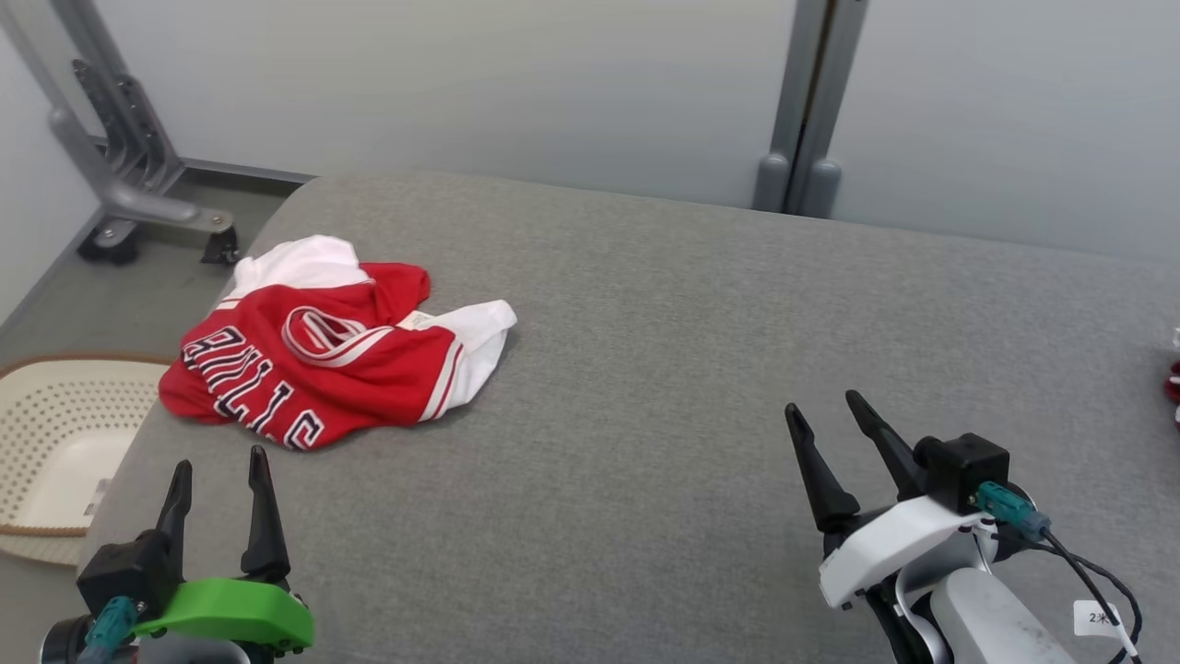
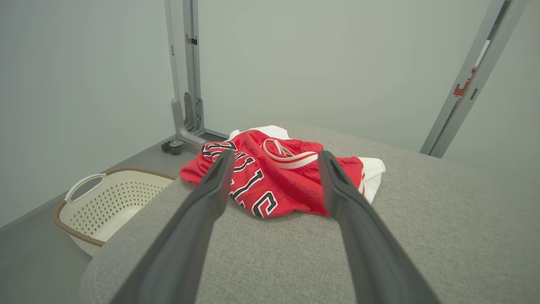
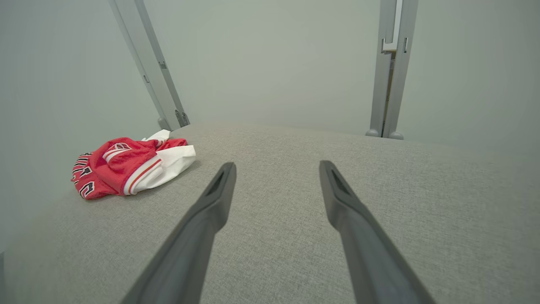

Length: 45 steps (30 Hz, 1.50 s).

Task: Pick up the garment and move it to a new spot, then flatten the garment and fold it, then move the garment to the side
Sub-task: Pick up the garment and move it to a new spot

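Observation:
A crumpled red and white jersey, the garment (image 1: 323, 360), lies on the left part of the grey padded surface (image 1: 701, 369). Black and white letters show on its red front. My left gripper (image 1: 219, 461) hangs open just short of the garment's near edge, nothing between its fingers. In the left wrist view the garment (image 2: 278, 177) lies straight ahead beyond the left gripper (image 2: 276, 157). My right gripper (image 1: 822, 410) stands open over bare fabric at the lower right, far from the garment. The right wrist view has the garment (image 3: 126, 166) off to the left of the right gripper (image 3: 276, 165).
A cream perforated basket (image 1: 55, 452) sits on the floor off the surface's left edge. A grey wheeled frame (image 1: 129, 175) stands at the back left, and an upright post (image 1: 807, 111) behind the surface. A small red thing (image 1: 1173, 380) peeks in at the right edge.

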{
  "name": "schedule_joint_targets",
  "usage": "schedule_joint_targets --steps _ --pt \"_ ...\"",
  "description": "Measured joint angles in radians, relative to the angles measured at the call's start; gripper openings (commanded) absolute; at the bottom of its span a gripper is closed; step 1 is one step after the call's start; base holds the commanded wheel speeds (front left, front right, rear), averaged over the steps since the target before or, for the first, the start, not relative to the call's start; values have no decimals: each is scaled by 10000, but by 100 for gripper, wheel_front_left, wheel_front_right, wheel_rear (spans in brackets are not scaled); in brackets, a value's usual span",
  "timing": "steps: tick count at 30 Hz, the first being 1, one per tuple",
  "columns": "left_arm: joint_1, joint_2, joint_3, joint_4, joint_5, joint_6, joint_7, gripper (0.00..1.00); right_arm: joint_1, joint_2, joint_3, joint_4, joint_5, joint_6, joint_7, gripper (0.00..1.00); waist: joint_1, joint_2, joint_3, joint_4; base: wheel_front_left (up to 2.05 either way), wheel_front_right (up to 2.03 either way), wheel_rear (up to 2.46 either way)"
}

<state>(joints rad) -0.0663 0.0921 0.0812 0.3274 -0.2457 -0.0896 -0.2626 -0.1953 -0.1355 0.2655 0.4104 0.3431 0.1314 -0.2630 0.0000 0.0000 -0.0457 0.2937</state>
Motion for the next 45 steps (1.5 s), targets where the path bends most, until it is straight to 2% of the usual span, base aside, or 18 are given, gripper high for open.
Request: schedule_joint_targets --steps 10,14,18,27,30,33,38,45 --pt "33 52 -35 115 -90 54 21 100 -136 67 343 -190 58 0 0 100 0 -1 80 1135 0 0 0" --pt "-87 140 -125 -67 -136 77 397 100 -139 109 466 -307 69 0 0 100 0 0 156 1149 0 0 0" --pt "-840 326 -313 -677 -353 -6 1457 100 -215 15 479 -566 134 0 0 100 0 0 353 993 0 0 0" --pt "-3524 1634 -474 -1154 -1227 -240 5478 100 -802 -52 685 -892 209 0 0 100 0 0 1060 165 0 0 0" --pt "-4236 2128 -376 -499 -1592 -255 6696 100 -985 -98 773 -922 238 0 0 100 0 0 1339 -228 0 0 0" --pt "-4875 2291 -77 460 -2238 -259 7530 100 -1171 -109 928 -959 309 0 0 100 0 0 1627 -656 0 0 0" --pt "-5525 2552 77 2127 -3160 -339 8332 100 -1444 -128 1131 -980 341 0 0 100 0 0 2087 -1419 0 0 0" --pt "-5834 3076 -654 3471 -3902 -389 8740 100 -1770 -130 1177 -1005 355 0 0 100 0 0 2751 -2483 0 0 0"
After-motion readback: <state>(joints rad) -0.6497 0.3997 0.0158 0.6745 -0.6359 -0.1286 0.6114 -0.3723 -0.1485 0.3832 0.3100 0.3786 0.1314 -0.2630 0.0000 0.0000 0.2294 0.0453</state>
